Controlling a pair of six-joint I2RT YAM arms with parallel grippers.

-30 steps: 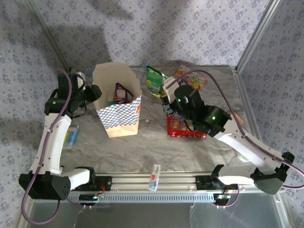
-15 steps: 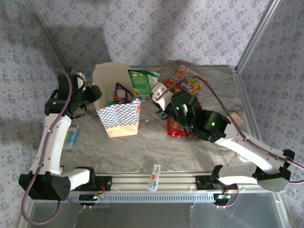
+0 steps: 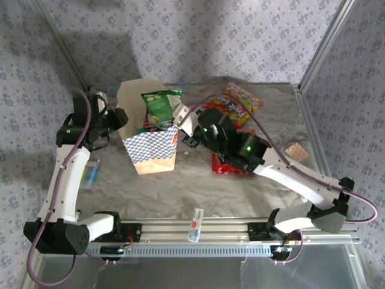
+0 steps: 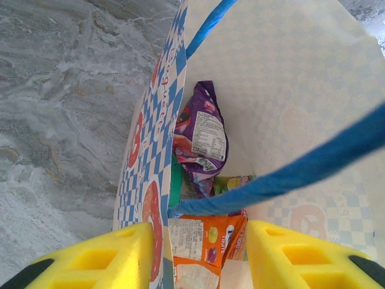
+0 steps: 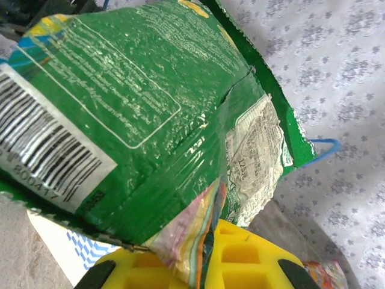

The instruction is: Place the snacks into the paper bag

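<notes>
Green, a snack packet [image 3: 161, 103] was pinched by the right gripper [image 3: 180, 113] above the paper bag [image 3: 150, 153], whose rim was straddled by the left gripper [image 4: 201, 232], jaws parted.

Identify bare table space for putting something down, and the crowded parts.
Bare: the table between paper bag and tube; also between orange packet and tan pad. Crowded: around the orange and red packets, under the right arm.
</notes>
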